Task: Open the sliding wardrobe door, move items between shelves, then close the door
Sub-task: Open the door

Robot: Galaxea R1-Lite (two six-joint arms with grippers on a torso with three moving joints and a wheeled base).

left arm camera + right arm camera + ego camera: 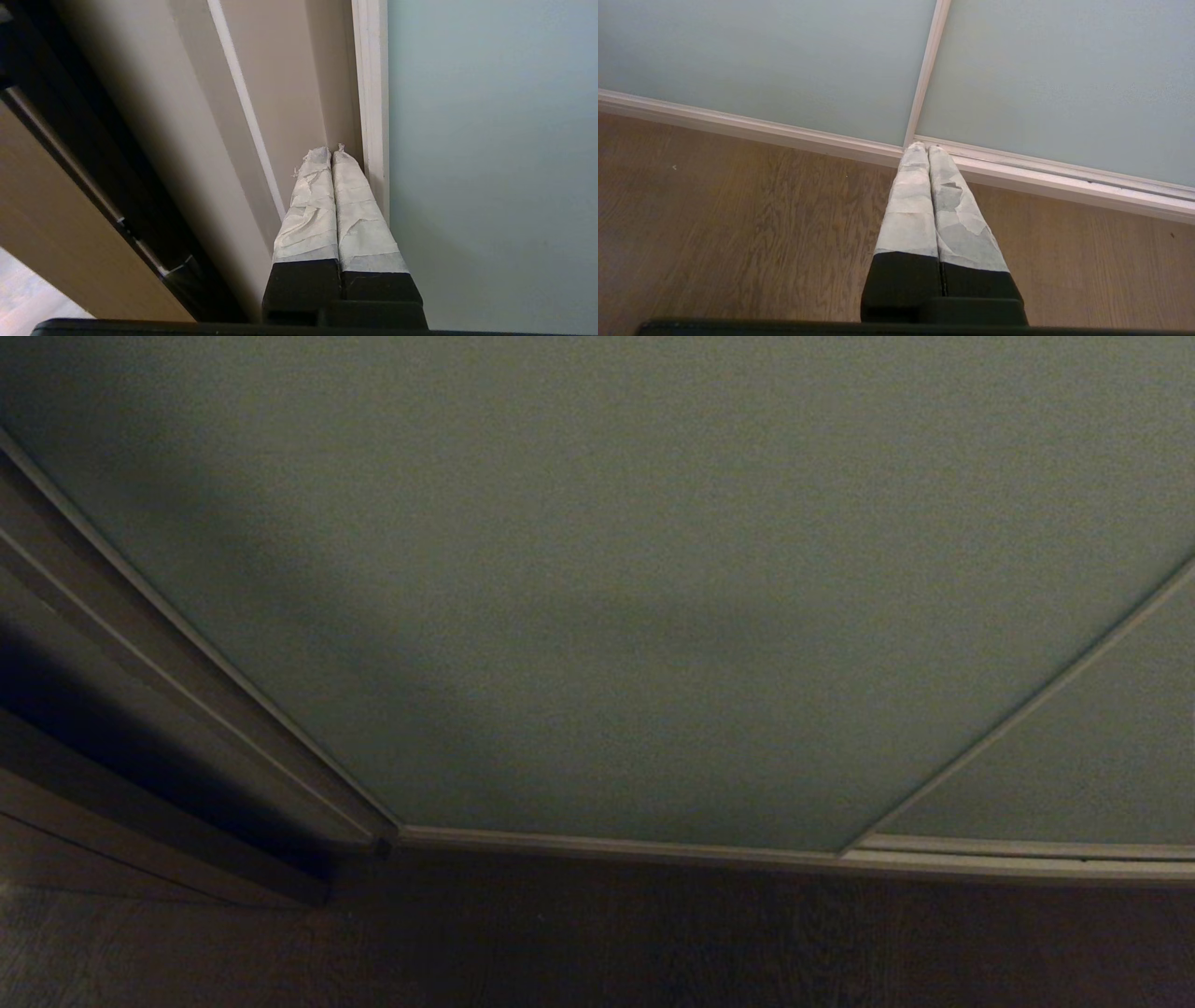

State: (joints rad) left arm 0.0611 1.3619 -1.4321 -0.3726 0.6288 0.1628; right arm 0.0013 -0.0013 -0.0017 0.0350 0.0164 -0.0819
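The pale grey-green sliding wardrobe door (653, 579) fills the head view, and no arm shows there. In the left wrist view my left gripper (330, 151) is shut with nothing in it. Its taped fingertips sit in the recess right beside the door's light frame edge (372, 116), with the door panel (490, 140) on the far side of that edge. In the right wrist view my right gripper (924, 148) is shut and empty, pointing down at the floor rail (1017, 175) where two door panels meet. The items and the shelves are hidden.
A beige wardrobe side wall (275, 93) and a dark gap (121, 756) lie beside the door's left edge. Brown wood floor (738, 210) runs along the rail (653, 847). A second door panel (1074, 756) overlaps at the right.
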